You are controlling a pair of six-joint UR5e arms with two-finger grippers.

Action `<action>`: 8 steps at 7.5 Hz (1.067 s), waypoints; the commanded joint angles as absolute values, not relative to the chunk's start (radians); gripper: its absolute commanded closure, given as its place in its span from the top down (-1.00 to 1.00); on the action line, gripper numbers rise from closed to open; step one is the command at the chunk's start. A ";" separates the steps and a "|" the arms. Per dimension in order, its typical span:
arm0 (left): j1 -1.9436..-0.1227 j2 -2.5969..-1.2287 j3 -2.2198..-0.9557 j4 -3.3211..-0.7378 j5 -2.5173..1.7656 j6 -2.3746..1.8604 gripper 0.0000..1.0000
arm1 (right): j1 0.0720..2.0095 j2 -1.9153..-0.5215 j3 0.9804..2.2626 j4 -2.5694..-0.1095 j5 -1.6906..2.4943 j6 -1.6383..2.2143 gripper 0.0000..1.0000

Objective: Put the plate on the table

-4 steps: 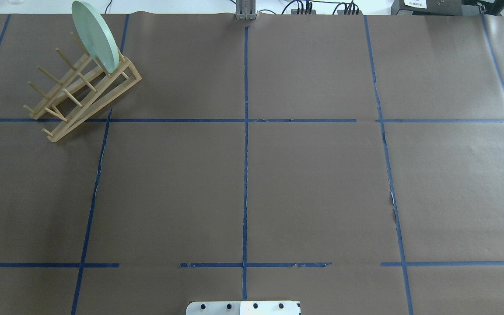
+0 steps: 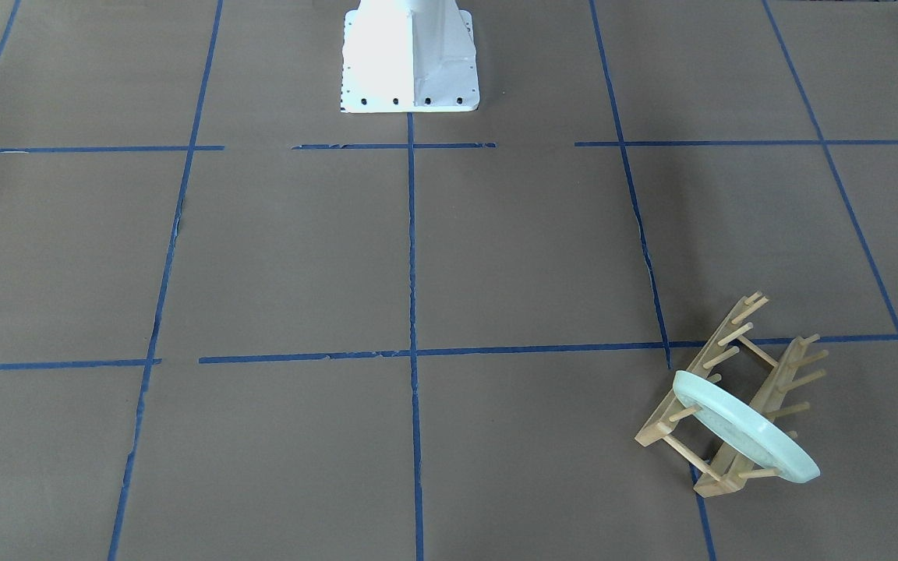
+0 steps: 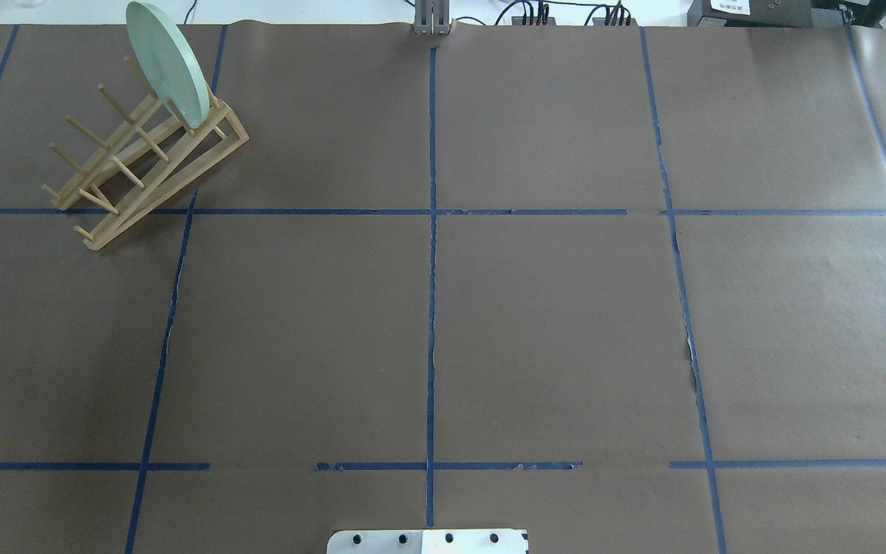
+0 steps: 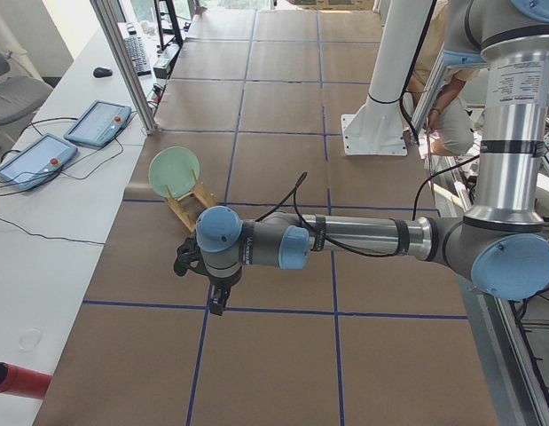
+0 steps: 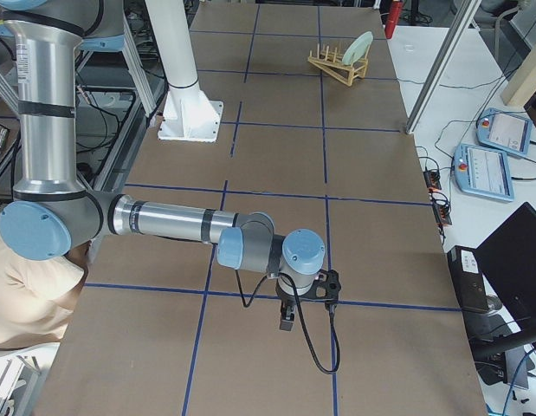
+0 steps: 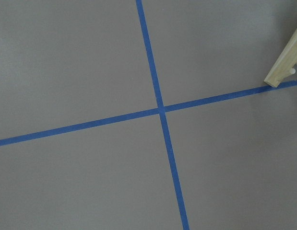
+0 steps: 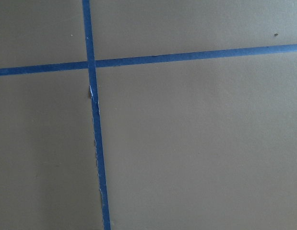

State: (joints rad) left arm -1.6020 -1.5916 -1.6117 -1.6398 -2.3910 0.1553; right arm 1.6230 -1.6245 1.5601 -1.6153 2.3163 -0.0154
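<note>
Round pale mint-green plate (image 3: 166,65), low raised rim: intact, standing on edge, tilted, slotted between pegs at one end of light wooden peg rack (image 3: 128,215). Not lying on table surface. Broad face toward overhead camera; front-facing view shows mostly rim and speckled underside. Position: far-left square of table in overhead view, lower right in front-facing view.

Wide flat table (image 3: 551,331): covered in brown paper, blue tape lines dividing it into large squares, tape ragged and broken in places.
</note>
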 commanded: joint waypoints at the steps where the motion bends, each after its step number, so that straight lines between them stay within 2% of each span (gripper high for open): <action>1: -1.603 -1.711 -1.608 -1.644 -2.384 0.115 1.00 | 1.623 -1.624 1.562 -1.615 2.316 -0.015 1.00; 3: -1.605 -1.807 -1.602 -1.830 -2.259 -0.165 1.00 | 1.623 -1.624 1.560 -1.615 2.316 -0.015 1.00; 4: -1.597 -1.824 -1.586 -1.942 -2.260 -0.447 1.00 | 1.623 -1.624 1.560 -1.615 2.316 -0.015 1.00; 6: -1.589 -1.885 -1.466 -2.223 -2.403 -0.799 1.00 | 1.623 -1.624 1.560 -1.615 2.316 -0.015 1.00; 8: -1.489 -1.925 -1.440 -2.494 -2.401 -1.094 1.00 | 1.623 -1.624 1.560 -1.615 2.316 -0.015 1.00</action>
State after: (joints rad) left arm -1.5496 -1.9041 -1.4627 -2.3156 -2.3929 -0.9080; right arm 1.6229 -1.6245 1.5604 -1.6153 2.3163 -0.0154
